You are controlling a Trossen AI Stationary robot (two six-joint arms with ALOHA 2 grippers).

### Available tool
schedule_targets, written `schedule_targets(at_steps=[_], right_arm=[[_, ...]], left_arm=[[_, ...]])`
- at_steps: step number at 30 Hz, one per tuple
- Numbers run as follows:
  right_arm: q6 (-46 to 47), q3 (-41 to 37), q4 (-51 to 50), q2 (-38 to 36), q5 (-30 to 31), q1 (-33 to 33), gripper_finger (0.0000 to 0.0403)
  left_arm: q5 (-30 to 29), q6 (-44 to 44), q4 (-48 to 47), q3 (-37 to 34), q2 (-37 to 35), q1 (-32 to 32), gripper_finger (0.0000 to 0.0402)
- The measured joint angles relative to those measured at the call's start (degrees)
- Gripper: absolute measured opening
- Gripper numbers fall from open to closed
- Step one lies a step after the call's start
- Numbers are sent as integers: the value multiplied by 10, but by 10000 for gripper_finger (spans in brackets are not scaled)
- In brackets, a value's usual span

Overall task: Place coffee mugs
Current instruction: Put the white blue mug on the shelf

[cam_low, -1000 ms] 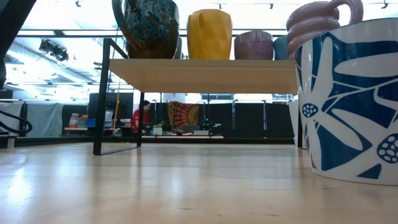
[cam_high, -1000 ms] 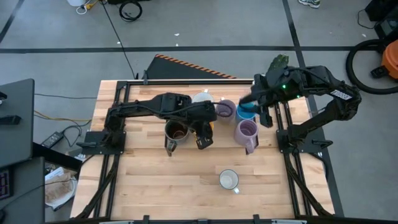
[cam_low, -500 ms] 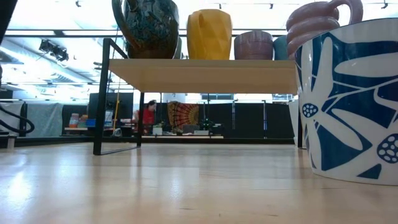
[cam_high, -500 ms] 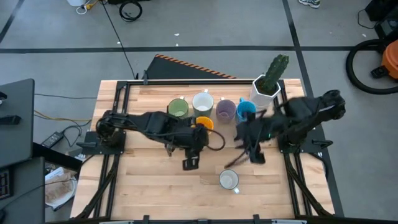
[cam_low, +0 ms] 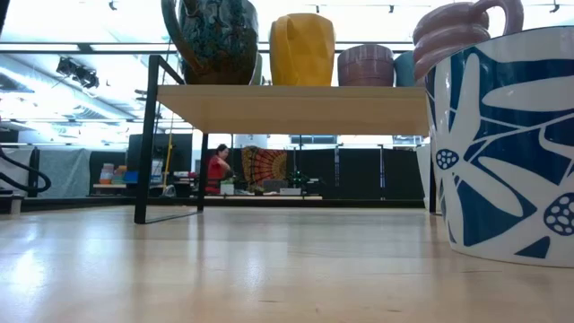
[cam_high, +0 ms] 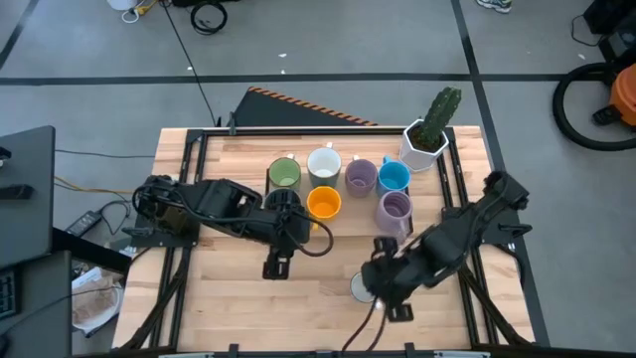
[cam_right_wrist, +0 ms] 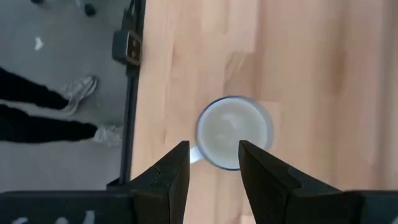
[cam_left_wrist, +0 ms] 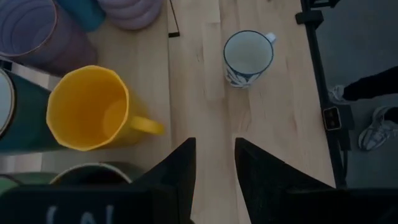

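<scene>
A far row holds the green mug [cam_high: 284, 174], white mug [cam_high: 323, 164], lavender mug [cam_high: 360, 176] and blue mug [cam_high: 394, 177]. The orange mug [cam_high: 323, 203] and taller lavender mug [cam_high: 395, 211] stand in front of them. My left arm covers most of the dark brown mug [cam_high: 281, 200]. The pale grey-white mug [cam_right_wrist: 233, 132] stands alone near the table's near edge, on its base. My right gripper [cam_right_wrist: 214, 171] is open above it, with the mug showing just beyond the fingertips. My left gripper [cam_left_wrist: 214, 168] is open over bare wood, on the near side of the orange mug [cam_left_wrist: 87, 109].
A white faceted planter with a cactus [cam_high: 427, 139] stands at the far right corner. Black rails [cam_high: 189, 179] run along both table sides. The pale mug's blue pattern [cam_low: 502, 144] fills the low view's right side. A person's legs and shoes [cam_right_wrist: 56, 109] show beside the table.
My right gripper has swung from beside the blue mug at the far right toward the near edge, ending above the pale grey-white mug. My left gripper has drawn back from the dark brown and orange mugs toward the near edge and slightly left. No mug has moved.
</scene>
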Motion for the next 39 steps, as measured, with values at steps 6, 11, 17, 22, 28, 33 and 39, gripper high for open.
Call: schedule_targets(at_steps=[6, 11, 17, 22, 28, 33, 39], right_arm=[[25, 0, 19, 66, -28, 1, 145], [66, 0, 40, 104, -44, 1, 162], [112, 0, 39, 143, -38, 1, 206], [130, 0, 30, 177, -34, -9, 225], [128, 0, 32, 215, -57, -21, 206], [126, 0, 33, 231, -81, -29, 151], [126, 0, 24, 213, -87, -37, 72]], left_arm=[[-7, 0, -15, 0, -21, 2, 117], [-10, -13, -25, 0, -39, 5, 117], [-27, -30, -33, 0, -63, 8, 117], [-30, -45, -33, 0, -85, 9, 117], [-40, -54, -37, 0, -95, 4, 117], [-39, -62, -54, 0, -96, 3, 117], [-37, -61, -69, 0, -102, 3, 117]])
